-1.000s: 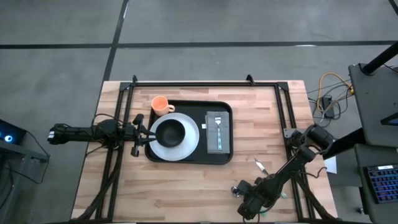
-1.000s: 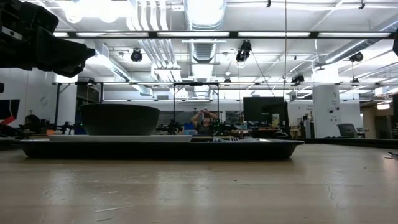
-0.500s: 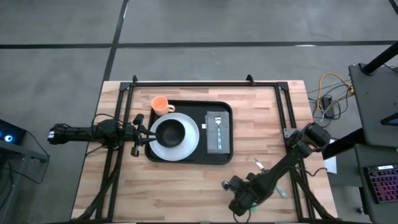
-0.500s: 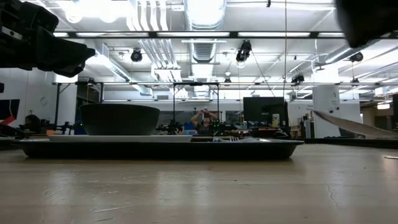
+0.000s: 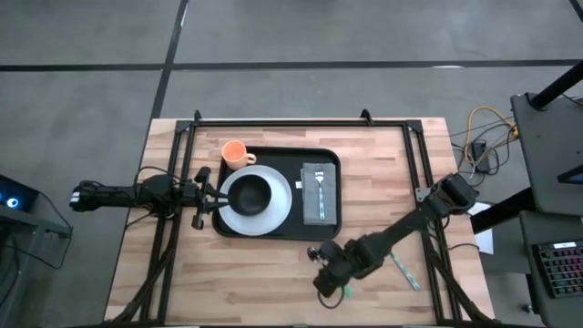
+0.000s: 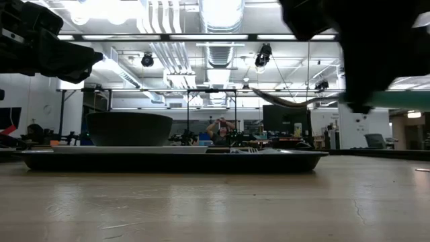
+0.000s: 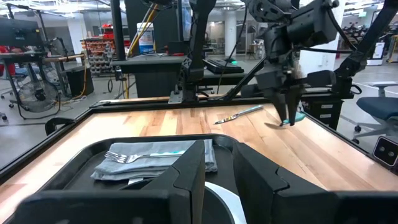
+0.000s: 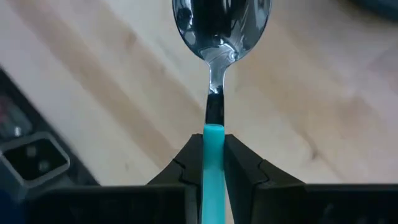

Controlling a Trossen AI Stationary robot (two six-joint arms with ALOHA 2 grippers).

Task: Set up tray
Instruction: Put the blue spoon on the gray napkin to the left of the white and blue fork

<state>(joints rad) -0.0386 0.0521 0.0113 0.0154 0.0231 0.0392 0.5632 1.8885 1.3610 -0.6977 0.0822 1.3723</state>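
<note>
One tray (image 5: 276, 194), black, on the wooden table (image 5: 273, 282), toward its far middle part. On the tray: one white plate (image 5: 273, 211) with one black bowl (image 5: 250, 192) on it, and one grey napkin (image 5: 319, 193) on the side of the plate nearer the right arm. One fork (image 7: 134, 155) with a teal handle lies on the napkin. One orange cup (image 5: 235, 152) stands at the tray's far corner on the left arm's side; whether it is on the tray's rim or just off it, cannot tell.

Right gripper (image 5: 332, 281) is over bare table, near the tray's front edge and apart from it, toward the corner on the right arm's side. Its fingers (image 8: 235, 163) pinch the teal handle of one spoon (image 8: 219, 37), bowl end pointing forward; in the low view the spoon is held above the tabletop.

One more teal-handled utensil (image 5: 404, 272) lies on the table further from the tray than the right gripper; its type unclear.

Left gripper (image 5: 207, 194) waits at the tray's short edge next to the plate, fingers nearly closed
</note>
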